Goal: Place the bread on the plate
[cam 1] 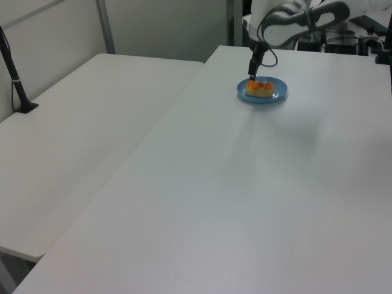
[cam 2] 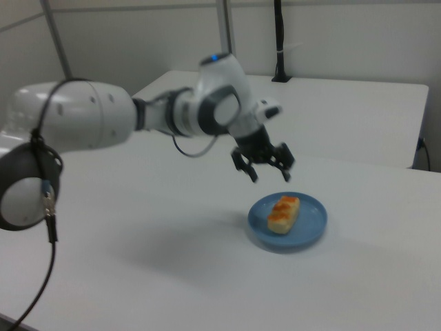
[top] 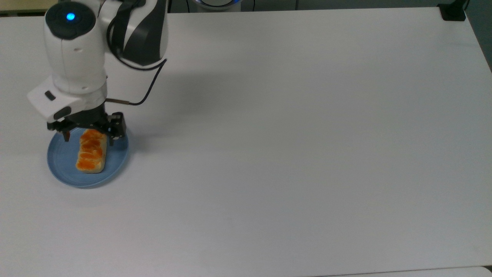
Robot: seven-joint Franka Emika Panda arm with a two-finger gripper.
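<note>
The bread [top: 91,151], a small braided loaf with orange-brown patches, lies flat on the round light-blue plate [top: 61,165] near the top view's left edge. My gripper [top: 89,137] hangs open above the loaf's far end, one finger on each side, not touching it. In the right view the open gripper [cam 2: 270,169] is clearly lifted off the bread [cam 2: 283,213] and the plate [cam 2: 308,231]. The left view shows the bread [cam 1: 260,89] resting on the plate [cam 1: 277,94] with the gripper [cam 1: 252,72] above it.
The white table [top: 288,154] stretches wide to the top view's right of the plate. A black clamp base [top: 453,11] sits at its far right corner. A second white table [cam 1: 73,128] with a black post [cam 1: 15,70] stands at the left view's left.
</note>
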